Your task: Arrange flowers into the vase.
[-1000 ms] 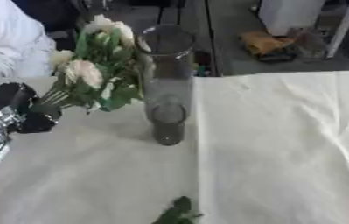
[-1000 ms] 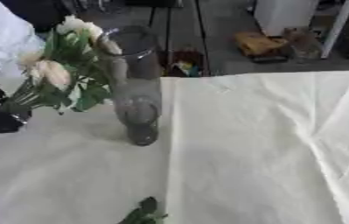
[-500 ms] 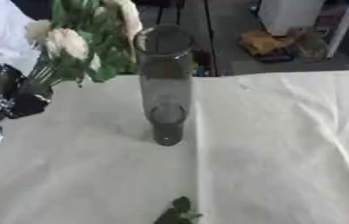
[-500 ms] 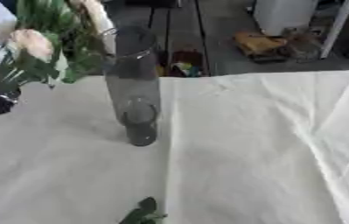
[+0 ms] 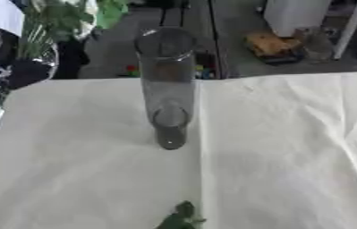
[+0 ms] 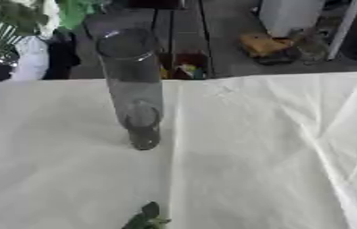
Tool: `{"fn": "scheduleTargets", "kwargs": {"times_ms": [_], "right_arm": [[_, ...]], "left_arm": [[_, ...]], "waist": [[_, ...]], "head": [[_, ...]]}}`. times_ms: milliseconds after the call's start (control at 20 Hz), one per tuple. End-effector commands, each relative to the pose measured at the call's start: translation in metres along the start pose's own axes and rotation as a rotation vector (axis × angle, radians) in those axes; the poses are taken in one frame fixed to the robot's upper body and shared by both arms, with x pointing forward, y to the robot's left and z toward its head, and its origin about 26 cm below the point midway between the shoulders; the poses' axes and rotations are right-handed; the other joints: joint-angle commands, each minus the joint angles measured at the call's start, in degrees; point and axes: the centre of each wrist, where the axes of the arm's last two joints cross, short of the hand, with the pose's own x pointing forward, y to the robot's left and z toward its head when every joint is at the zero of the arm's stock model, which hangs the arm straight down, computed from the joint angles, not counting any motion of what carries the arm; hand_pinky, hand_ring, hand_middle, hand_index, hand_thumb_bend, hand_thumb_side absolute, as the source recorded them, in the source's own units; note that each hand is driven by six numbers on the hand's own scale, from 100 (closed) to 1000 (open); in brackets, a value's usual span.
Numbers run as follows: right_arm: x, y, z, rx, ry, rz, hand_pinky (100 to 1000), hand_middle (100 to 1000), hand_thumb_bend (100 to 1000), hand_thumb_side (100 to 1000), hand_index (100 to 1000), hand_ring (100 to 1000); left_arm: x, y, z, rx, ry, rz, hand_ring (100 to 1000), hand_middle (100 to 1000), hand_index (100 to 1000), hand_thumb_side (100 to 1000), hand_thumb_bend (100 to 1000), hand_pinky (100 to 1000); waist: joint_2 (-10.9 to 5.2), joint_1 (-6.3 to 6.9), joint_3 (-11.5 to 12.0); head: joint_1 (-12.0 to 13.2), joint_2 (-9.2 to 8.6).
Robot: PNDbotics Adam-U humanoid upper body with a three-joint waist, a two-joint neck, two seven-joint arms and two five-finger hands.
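1. Left eye view: the tall clear glass cylinder vase (image 5: pixel 165 85) stands upright on the cream-white cloth-covered table (image 5: pixel 291 156), a little left of the middle. Nothing is inside it, so I judge that your task is at the start: no flower is in the vase yet.

2. Left eye view: your black and silver left hand (image 5: pixel 13 62) is at the far left, raised above the table edge. Its fingers are curled round the thin green stems of the bunch of white flowers with green leaves (image 5: pixel 64 11). The bunch is well to the left of the vase mouth and higher than it.

3. Left eye view: the long axis of the bunch runs nearly upright, leaning a little to the right; the stems point down into your hand and the heads point up, mostly cut by the top edge. You must bring the stem ends over the mouth before you lower them.

4. Right eye view: the vase's long axis is vertical, with the open mouth on top. A small loose green leafy sprig (image 6: pixel 143 219) lies on the cloth at the near edge, well apart from the vase.

5. Right eye view: a small dark shape at the right edge may be your right hand; I cannot tell its state.
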Motion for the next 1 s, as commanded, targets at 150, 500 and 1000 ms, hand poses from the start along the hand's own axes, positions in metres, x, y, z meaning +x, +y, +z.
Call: {"fn": "scheduleTargets", "kwargs": {"times_ms": [150, 500, 1000], "right_arm": [[0.005, 0.000, -0.005, 0.017, -0.016, -0.005, 782, 429, 100, 850, 864, 731], [0.005, 0.000, -0.004, 0.033, -0.006, -0.009, 782, 426, 100, 850, 864, 731], [0.005, 0.000, -0.002, 0.049, 0.003, -0.016, 782, 426, 100, 850, 863, 731]], "left_arm": [[0.013, 0.013, -0.002, 0.036, -0.041, 0.063, 100, 100, 100, 277, 132, 100], [0.038, 0.024, -0.005, 0.068, -0.110, 0.189, 100, 100, 100, 318, 135, 100], [0.057, 0.033, -0.012, 0.095, -0.158, 0.365, 100, 100, 100, 328, 144, 100]], "waist": [[-1.62, 0.07, 0.0], [-2.13, 0.55, -0.6], [-2.97, 0.88, -0.9]], "head": [[0.2, 0.13], [0.5, 0.24], [0.8, 0.57]]}}
